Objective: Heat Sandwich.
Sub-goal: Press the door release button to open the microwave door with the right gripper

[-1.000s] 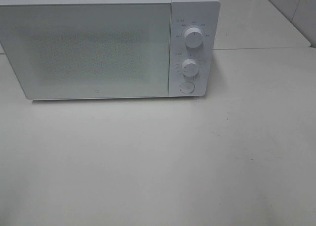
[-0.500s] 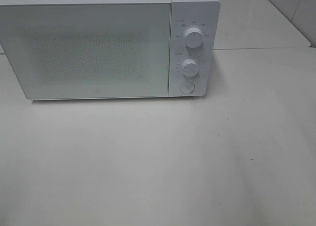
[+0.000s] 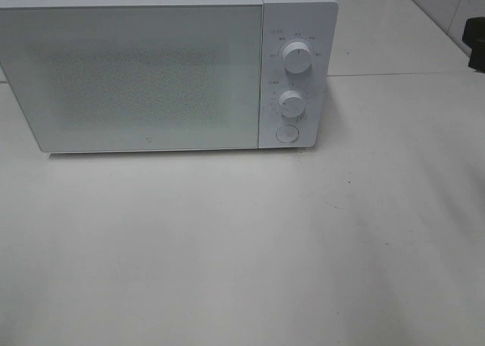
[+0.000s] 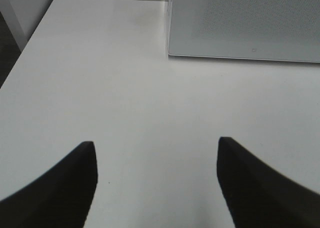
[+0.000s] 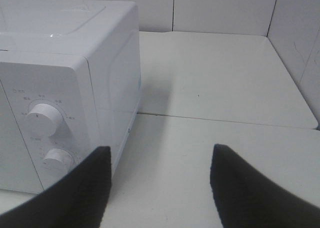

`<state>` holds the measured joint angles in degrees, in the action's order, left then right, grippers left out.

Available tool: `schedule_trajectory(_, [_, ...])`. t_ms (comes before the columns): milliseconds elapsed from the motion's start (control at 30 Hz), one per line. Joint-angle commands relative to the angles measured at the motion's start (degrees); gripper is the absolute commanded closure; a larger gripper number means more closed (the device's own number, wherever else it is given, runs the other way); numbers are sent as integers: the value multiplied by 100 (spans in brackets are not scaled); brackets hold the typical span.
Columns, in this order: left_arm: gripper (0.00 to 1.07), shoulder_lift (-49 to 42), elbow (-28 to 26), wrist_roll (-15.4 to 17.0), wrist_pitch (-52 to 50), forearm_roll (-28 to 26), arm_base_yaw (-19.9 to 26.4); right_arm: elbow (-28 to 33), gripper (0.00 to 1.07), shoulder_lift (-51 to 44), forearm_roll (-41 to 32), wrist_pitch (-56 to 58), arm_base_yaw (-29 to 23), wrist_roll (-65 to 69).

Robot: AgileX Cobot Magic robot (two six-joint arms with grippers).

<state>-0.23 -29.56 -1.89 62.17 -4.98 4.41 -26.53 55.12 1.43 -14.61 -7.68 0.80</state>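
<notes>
Nearest you, both grippers stand in front of the microwave (image 3: 151,73) with jaws spread wide and nothing held. The left gripper (image 4: 155,140) faces the lower left corner of the door (image 3: 136,81), and the right gripper (image 5: 160,147) hangs off the microwave's control-panel side. The sandwich shows in no view, including the table (image 3: 227,247) before the microwave, so do not assume where it lies. The door is closed. If you press the round button (image 3: 286,134) off-centre, a finger can catch the lower knob (image 3: 291,101) just above it and alter the setting. A hard push may slide the microwave back. A released door may swing into the left gripper.
</notes>
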Motion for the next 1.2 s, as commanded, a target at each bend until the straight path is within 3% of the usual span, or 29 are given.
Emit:
schedule_trajectory(33, [41,-97,6,-6,-92,-17,11,0,48,258,40,-384,23,63])
schedule_trajectory(533, [41,-97,6,-6,-92,-17,11,11,49,1639,46,-1450,17,1404])
schedule_trajectory(700, [41,-97,6,-6,-92,-17,11,160,54,2080,355,-2097,17,1942])
schedule_trajectory(900, [41,-97,6,-6,-92,-17,11,384,69,2561,481,-2962,17,2733])
schedule_trajectory(1000, [41,-97,6,-6,-92,-17,11,470,85,2893,498,-3289,17,3174])
schedule_trajectory(1200, [41,-97,6,-6,-92,-17,11,493,99,3317,682,-3598,17,3638])
